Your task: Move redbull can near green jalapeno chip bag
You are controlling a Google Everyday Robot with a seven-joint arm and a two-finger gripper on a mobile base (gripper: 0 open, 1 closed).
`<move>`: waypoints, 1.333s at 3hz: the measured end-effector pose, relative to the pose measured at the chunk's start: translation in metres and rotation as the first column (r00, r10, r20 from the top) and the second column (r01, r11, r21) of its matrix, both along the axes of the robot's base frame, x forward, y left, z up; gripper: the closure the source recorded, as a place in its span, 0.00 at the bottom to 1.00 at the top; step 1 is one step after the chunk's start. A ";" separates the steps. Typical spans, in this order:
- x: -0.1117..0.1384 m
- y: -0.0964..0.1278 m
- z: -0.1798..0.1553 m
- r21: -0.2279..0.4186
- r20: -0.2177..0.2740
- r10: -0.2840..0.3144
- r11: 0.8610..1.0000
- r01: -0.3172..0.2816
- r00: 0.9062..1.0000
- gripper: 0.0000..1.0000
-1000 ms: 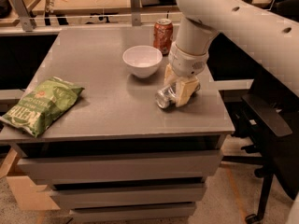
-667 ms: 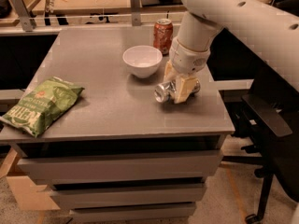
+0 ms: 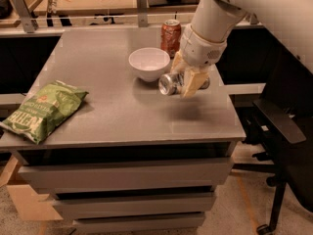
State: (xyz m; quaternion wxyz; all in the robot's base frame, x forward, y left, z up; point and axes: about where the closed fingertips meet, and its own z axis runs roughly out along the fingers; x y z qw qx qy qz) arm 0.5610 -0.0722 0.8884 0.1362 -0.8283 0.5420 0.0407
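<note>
Transport step in hand. The tan two-finger gripper (image 3: 186, 81) on the white arm is clamped on the slim silver redbull can (image 3: 169, 83). The can lies on its side and appears held just clear of the grey flat surface (image 3: 122, 116), right of the white round bowl (image 3: 149, 62). The light green crinkly jalapeno chip bag (image 3: 44, 109) sits well apart at the left front edge. Next move, by my judgement: carry left past the bowl, lower, release beside the bag.

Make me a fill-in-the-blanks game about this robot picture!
The gripper, just right of the bowl, holds the redbull can lying on its ____.
The bowl is coloured ____.
The chip bag is coloured ____.
The soda can stands ____.
Missing: side; white; green; upright.
</note>
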 end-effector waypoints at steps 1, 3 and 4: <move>-0.003 0.030 0.002 -0.043 0.028 0.016 0.999 -0.015 0.999 1.00; -0.009 0.124 0.000 -0.131 0.057 0.164 0.979 -0.155 0.985 1.00; -0.014 0.168 0.003 -0.103 0.066 0.260 0.962 -0.252 0.963 1.00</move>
